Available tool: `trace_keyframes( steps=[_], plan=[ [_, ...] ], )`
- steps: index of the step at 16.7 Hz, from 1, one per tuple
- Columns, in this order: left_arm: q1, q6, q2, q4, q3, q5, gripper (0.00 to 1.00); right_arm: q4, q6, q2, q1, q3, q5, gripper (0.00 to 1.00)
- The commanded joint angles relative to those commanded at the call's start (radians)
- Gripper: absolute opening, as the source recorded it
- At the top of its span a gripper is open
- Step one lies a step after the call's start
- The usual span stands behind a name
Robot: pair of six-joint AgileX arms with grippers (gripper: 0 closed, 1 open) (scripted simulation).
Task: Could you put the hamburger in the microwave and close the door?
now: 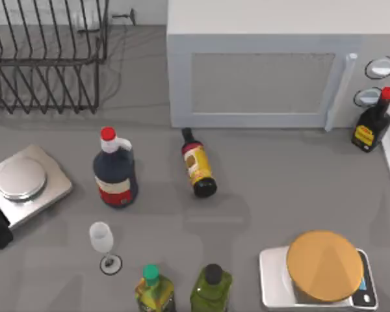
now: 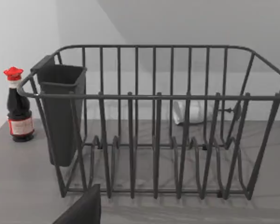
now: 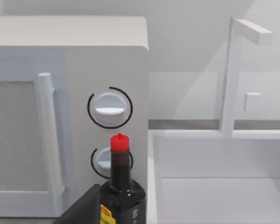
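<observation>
The hamburger (image 1: 324, 265) sits on a white scale (image 1: 273, 286) at the table's (image 1: 279, 182) front right, well apart from the microwave (image 1: 279, 65) at the back; I see its door (image 1: 260, 83) shut, handle (image 1: 338, 91) upright; a red-capped dark bottle (image 1: 374, 120) stands just before the dials (image 3: 109, 108); I cannot tell either gripper's state; my left wrist camera faces a wire dish rack (image 2: 154, 121).

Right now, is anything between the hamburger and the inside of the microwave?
Yes. The microwave's door is shut, handle flush against the front. The hamburger sits on a scale at the table's front right; the bare tabletop between them holds nothing, and the red-capped dark bottle stands by the dials.
</observation>
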Motion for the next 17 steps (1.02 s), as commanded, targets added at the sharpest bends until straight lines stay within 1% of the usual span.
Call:
trace_keyframes(
  steps=[4,8,11,17],
  plan=[
    [0.0,0.0,0.0,0.0,0.0,0.0,1.0,-0.032,-0.02,0.034,-0.02,0.024,-0.002,1.0],
    [0.0,0.0,0.0,0.0,0.0,0.0,1.0,-0.2,-0.117,0.227,-0.124,0.148,-0.005,1.0],
    [0.0,0.0,0.0,0.0,0.0,0.0,1.0,-0.382,-0.217,0.481,-0.239,0.293,-0.005,1.0],
    [0.0,0.0,0.0,0.0,0.0,0.0,1.0,-0.717,-0.415,1.115,-0.472,0.614,-0.003,1.0]
  ],
)
